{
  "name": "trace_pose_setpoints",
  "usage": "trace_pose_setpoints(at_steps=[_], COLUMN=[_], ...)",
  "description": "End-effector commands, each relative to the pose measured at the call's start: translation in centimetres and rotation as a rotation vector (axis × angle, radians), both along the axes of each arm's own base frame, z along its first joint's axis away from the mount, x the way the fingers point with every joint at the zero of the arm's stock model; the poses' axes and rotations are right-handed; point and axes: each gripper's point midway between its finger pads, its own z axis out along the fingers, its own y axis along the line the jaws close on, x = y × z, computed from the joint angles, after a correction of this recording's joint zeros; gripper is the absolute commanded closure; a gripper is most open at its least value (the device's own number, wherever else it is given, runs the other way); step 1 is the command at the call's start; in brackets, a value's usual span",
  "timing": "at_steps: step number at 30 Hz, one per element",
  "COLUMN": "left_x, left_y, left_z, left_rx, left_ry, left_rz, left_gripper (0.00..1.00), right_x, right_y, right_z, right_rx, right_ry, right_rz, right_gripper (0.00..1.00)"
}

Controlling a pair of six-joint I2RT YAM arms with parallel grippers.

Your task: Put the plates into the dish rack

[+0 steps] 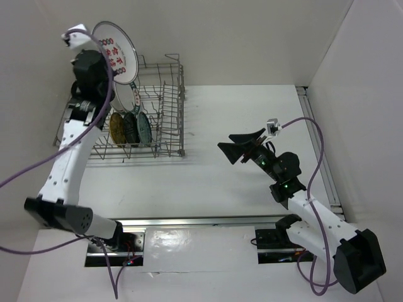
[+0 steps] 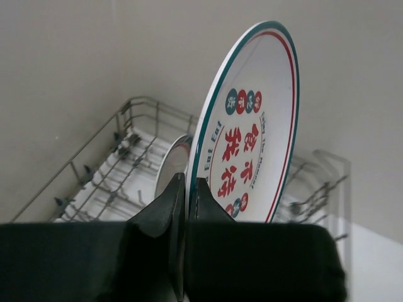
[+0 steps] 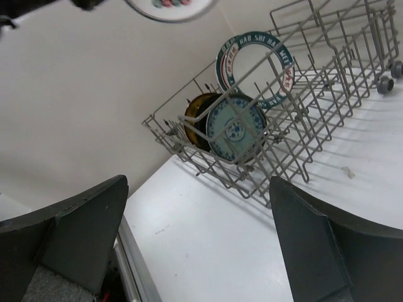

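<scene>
My left gripper [image 1: 101, 56] is shut on the rim of a white plate with red marks [image 1: 117, 53], holding it upright high above the back left of the dish rack [image 1: 165, 126]. In the left wrist view the fingers [image 2: 199, 192] pinch the plate's [image 2: 255, 119] lower edge. In the rack stand a yellow plate [image 1: 117, 128], a black plate [image 1: 130, 129], a pale teal plate [image 1: 144, 128] and a green-rimmed white plate [image 1: 129, 94]. My right gripper [image 1: 242, 146] is open and empty over the table, right of the rack.
White walls close in behind and to the right. The right part of the rack [image 3: 327, 94] holds only upright tines. A metal rail [image 1: 321, 151] runs along the table's right edge. In the right wrist view the teal plate [image 3: 236, 129] faces me.
</scene>
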Motion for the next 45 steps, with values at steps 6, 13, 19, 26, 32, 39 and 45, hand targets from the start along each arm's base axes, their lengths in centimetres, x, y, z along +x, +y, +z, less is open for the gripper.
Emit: trace_pose_setpoints(at_steps=[6,13,19,26,32,39,45], left_x=[4.6,9.0,11.7,13.7,14.0,14.0,13.9], left_y=[2.1,2.2,2.0,1.6,1.2,1.0,0.9], left_z=[-0.6,-3.9,-8.3,-12.1,-15.0,-18.8,-21.3], left_rx=[0.293,0.372,0.442,0.385,0.413,0.381,0.349], left_ry=[-0.076,-0.028,0.024,0.090,0.144,0.223,0.288], left_rz=[0.155,0.132,0.104,0.061,0.043,0.024,0.021], left_gripper=[1.00,1.00,1.00,1.00,1.00,1.00,1.00], right_x=[-1.8,-2.6,-3.5,-3.4,-3.5,-3.7,-3.8], right_y=[0.8,1.2,0.8,0.7,0.9,0.7,0.6], right_z=[-2.3,-4.5,-6.1,-7.2,-7.2,-7.4,-7.1], right_rx=[-0.029,-0.045,-0.056,-0.072,-0.057,-0.051,-0.047], right_ry=[0.061,0.099,0.121,0.138,0.138,0.150,0.142], right_rz=[0.061,0.099,0.099,0.097,0.110,0.103,0.103], right_gripper=[0.00,0.00,0.00,0.00,0.00,0.00,0.00])
